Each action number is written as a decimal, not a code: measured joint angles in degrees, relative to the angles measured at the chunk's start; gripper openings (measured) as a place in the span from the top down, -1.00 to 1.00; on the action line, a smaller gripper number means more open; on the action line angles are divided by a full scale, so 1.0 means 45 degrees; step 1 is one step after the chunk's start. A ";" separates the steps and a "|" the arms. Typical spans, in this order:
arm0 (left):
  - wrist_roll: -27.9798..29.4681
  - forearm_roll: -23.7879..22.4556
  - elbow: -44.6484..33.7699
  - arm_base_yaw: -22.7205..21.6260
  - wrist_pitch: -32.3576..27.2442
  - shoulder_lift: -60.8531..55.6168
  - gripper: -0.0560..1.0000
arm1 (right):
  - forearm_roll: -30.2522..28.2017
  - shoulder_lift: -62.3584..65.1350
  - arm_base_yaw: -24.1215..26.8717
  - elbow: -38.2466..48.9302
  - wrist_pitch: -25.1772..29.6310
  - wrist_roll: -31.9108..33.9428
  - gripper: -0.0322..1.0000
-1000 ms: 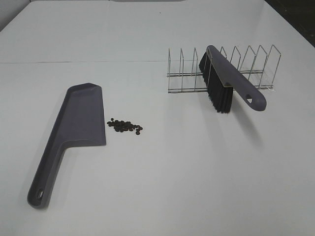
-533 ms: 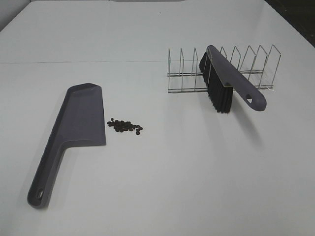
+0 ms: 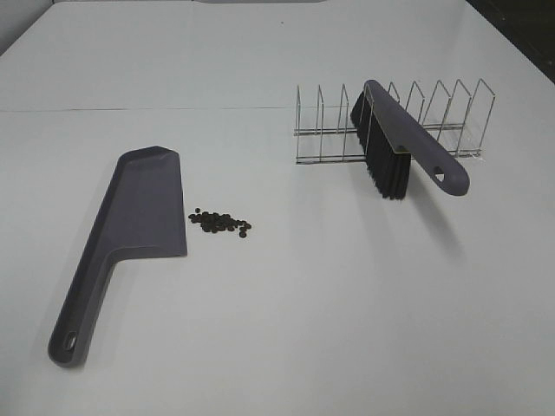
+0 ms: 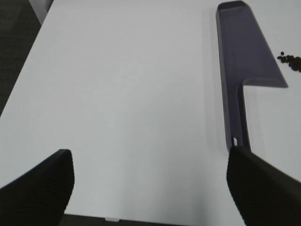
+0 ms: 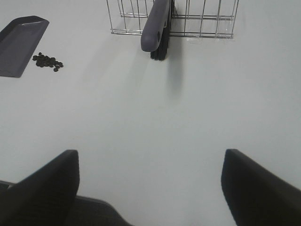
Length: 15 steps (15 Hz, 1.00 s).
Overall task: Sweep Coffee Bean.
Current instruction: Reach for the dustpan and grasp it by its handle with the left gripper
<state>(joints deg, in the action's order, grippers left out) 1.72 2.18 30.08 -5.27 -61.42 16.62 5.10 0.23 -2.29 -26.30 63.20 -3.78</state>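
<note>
A small cluster of dark coffee beans (image 3: pixel 220 223) lies on the white table just right of the purple-grey dustpan (image 3: pixel 139 212), whose handle points toward the front left. The beans also show in the left wrist view (image 4: pixel 291 60) and the right wrist view (image 5: pixel 47 61). A purple-grey brush (image 3: pixel 403 143) with black bristles rests in a wire rack (image 3: pixel 390 121) at the back right. My left gripper (image 4: pixel 150 183) is open and empty, near the table's front edge left of the dustpan handle (image 4: pixel 237 127). My right gripper (image 5: pixel 150 183) is open and empty, well short of the brush (image 5: pixel 157 23).
The wire rack (image 5: pixel 207 19) has several upright dividers around the brush. The table's left edge (image 4: pixel 28 61) drops to a dark floor. The table's front edge (image 5: pixel 94 200) runs under my right gripper.
</note>
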 joint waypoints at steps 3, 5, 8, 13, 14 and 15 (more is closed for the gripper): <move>0.0000 0.0038 0.0000 0.0000 -0.0025 0.2457 -0.64 | 0.0000 0.0000 0.0000 0.0000 0.0000 0.0000 -0.55; 0.0000 0.0115 0.0013 0.0000 0.0089 0.4596 -0.62 | 0.0000 0.0000 0.0000 0.0000 0.0000 0.0000 -0.55; -0.0013 0.0242 0.0433 0.0000 0.0917 0.6570 -0.60 | 0.0000 0.0000 0.0000 0.0000 0.0000 0.0000 -0.55; -0.1413 0.2241 0.1604 0.0000 0.2661 1.1014 -0.60 | 0.0000 0.0000 0.0000 0.0000 0.0000 0.0000 -0.55; -0.1693 0.2712 0.1923 0.0000 0.2763 1.1879 -0.60 | 0.0000 0.0000 0.0000 0.0000 0.0000 0.0000 -0.55; -0.1833 0.3094 0.2241 0.0051 0.2763 1.2796 -0.60 | 0.0000 0.0000 0.0000 0.0000 0.0000 0.0000 -0.55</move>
<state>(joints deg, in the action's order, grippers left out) -6.53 16.10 40.16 -5.04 -48.99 74.20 5.10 0.23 -2.29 -26.30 63.20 -3.78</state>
